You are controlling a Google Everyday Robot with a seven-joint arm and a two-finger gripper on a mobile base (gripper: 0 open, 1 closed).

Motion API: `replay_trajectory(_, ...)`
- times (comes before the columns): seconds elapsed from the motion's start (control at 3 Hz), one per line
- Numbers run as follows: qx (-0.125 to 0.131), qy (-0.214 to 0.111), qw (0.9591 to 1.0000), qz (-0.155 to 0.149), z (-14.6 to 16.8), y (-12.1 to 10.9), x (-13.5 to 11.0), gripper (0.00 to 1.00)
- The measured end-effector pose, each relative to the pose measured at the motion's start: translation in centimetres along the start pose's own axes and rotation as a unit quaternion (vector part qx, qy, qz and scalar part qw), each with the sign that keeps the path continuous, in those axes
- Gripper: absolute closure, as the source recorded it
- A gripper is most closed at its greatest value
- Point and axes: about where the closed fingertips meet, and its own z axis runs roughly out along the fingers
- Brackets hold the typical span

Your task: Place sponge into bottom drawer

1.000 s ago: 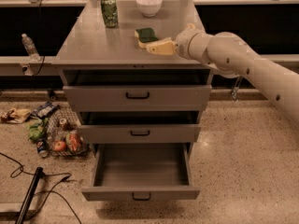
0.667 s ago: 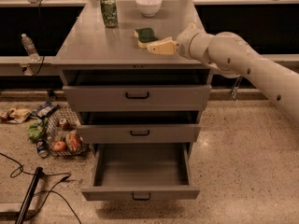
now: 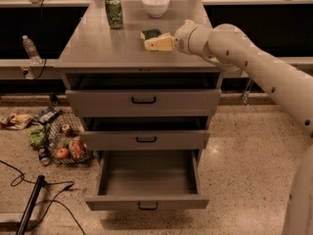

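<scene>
1. Gripper (image 3: 147, 44): cream, at the end of a white arm (image 3: 254, 62) that reaches in from the right. It sits low over the front right part of the tabletop (image 3: 98, 45), pointing left. We cannot tell whether the jaws are spread or pressed together.
2. Sponge (image 3: 150, 33): dark green face up, lying on the tabletop just behind the gripper's tip. We cannot tell whether the 2 touch.
3. Bottom drawer (image 3: 146, 202): grey, pulled well out, its inside bare, with a small black handle on the front.
4. Middle drawer (image 3: 145, 140) and top drawer (image 3: 144, 102): both grey and each pulled out a little, showing a dark gap above its front.
5. Green can (image 3: 114, 12): upright at the rear of the tabletop, left of the sponge.
6. White bowl (image 3: 155, 5): at the rear edge, behind the sponge.
7. Water bottle (image 3: 30, 49): on a ledge left of the cabinet.
8. Floor litter (image 3: 61, 143): wrappers, cans and fruit heaped left of the drawers.
9. Black cable (image 3: 29, 199): trailing across the floor at lower left.
</scene>
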Motion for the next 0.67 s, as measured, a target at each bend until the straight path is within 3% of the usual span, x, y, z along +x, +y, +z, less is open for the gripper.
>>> replay_trajectory(0.67, -0.017, 0.016, 0.9997, 0.011, 4.6, 0.6, 1.2, 0.00)
